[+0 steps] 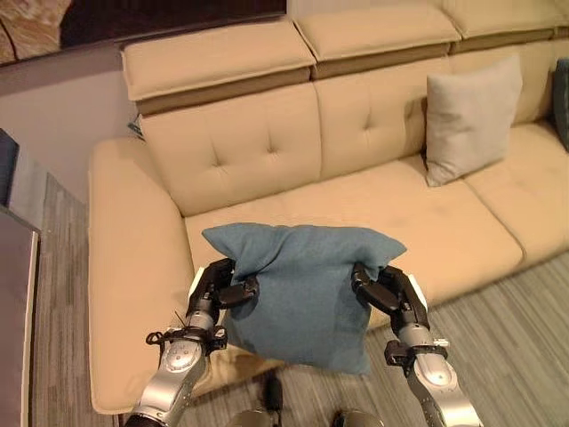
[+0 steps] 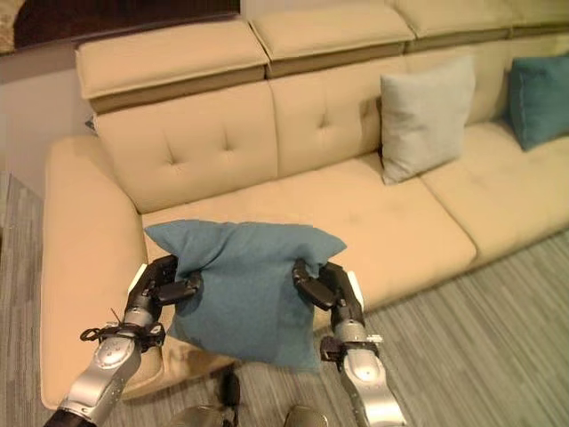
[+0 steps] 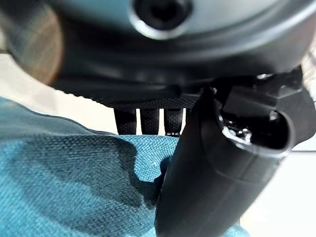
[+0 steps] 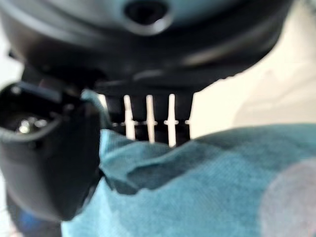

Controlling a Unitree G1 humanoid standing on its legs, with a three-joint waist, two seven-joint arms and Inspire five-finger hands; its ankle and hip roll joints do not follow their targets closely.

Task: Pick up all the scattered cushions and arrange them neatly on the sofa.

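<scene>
The teal cushion (image 1: 302, 289) hangs in the air in front of the sofa (image 1: 418, 222), over the front edge of the seat at the armrest end, pinched at its two upper sides by both hands. The left hand (image 1: 222, 286) has its fingers and thumb clamped on the cloth at one side; the right hand (image 1: 384, 289) is clamped on the other side the same way. In the wrist views each thumb presses the fabric against the row of fingers, and the cloth bunches and folds where it is pinched.

It looks light and soft: the top corners stick up above the hands, the body sags below them, and the weave looks coarse enough not to slip. Judging by this, a hold on the upper side edges suits it, since the filling gives and the cloth gathers into a firm fold, whereas a one-sided hold would likely let it swing.

On the sofa, a grey cushion (image 1: 471, 120) leans upright against the backrest further along, and another teal cushion (image 2: 538, 98) stands beyond it.
</scene>
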